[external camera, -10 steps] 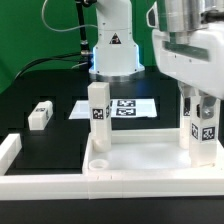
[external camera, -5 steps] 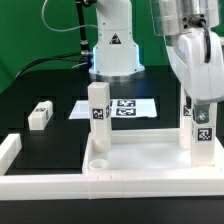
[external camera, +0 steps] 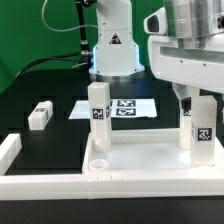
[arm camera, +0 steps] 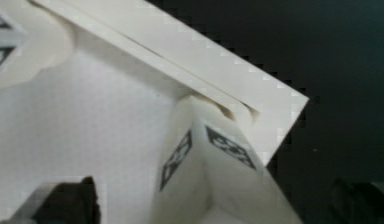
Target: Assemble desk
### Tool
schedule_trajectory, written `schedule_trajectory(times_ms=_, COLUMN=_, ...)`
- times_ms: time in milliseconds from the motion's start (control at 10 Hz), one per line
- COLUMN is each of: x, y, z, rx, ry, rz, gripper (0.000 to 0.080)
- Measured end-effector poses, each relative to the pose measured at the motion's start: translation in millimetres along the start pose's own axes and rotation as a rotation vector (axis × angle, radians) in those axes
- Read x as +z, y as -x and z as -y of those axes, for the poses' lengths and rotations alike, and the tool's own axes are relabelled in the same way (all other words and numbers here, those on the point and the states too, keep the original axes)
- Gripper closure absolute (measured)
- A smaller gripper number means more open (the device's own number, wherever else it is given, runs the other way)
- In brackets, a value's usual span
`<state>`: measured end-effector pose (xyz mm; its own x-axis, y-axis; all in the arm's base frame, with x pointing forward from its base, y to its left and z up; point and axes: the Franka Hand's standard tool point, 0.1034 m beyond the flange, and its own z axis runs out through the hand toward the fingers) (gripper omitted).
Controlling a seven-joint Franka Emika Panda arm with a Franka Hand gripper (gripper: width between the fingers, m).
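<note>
Above tabletop's right corner, hovered with fingers [arm camera: 64, 203] spread astride upright leg [external camera: 202, 128], likely to twist it into tabletop [external camera: 140, 168] socket.

One tabletop [external camera: 140, 158]. One marker board [external camera: 128, 106]. Four legs, it seems: a pair standing just below the gripper [external camera: 196, 96], the front leg [external camera: 203, 130] half hiding the rear leg [external camera: 186, 120]; a third standing leg [external camera: 98, 112] well aside of it; one lying leg [external camera: 40, 115] farthest off.

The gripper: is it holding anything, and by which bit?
Nothing is held. The gripper is open. Its fingers stand apart on either side of the upright leg in the tabletop corner, not touching it.
</note>
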<state>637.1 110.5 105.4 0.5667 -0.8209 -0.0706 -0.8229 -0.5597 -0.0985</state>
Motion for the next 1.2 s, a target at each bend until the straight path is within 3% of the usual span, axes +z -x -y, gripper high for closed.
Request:
schedule_trajectory(times_ms=200, x=-0.4, y=-0.5, z=-0.2, rx=-0.174, ry=0.004, rz=-0.004, gripper=0.0151)
schedule_trajectory(times_ms=300, x=-1.6, y=-1.0, z=0.2, rx=-0.393, ry=0.027, rz=-0.028, gripper=0.0151)
schedule_trajectory(times_ms=400, x=-1.3, y=-1.0, z=1.3, rx=-0.511, ry=0.028, rz=-0.034, gripper=0.0151)
schedule_trajectory(times_ms=600, x=-1.1, y=-1.9, z=0.5, rx=-0.473, ry=0.029, rz=-0.034, gripper=0.0151)
schedule_trajectory(times_ms=800, x=-0.8, y=-1.8, z=0.4, rx=-0.431, ry=0.028, rz=-0.034, gripper=0.0417)
schedule_trajectory(times_ms=900, x=-0.5, y=-1.0, z=0.4, rx=-0.329, ry=0.027, rz=-0.033, gripper=0.0513)
schedule_trajectory(times_ms=1200, x=-0.4, y=-0.6, z=0.8, rx=-0.130, ry=0.022, rz=-0.036, gripper=0.0512)
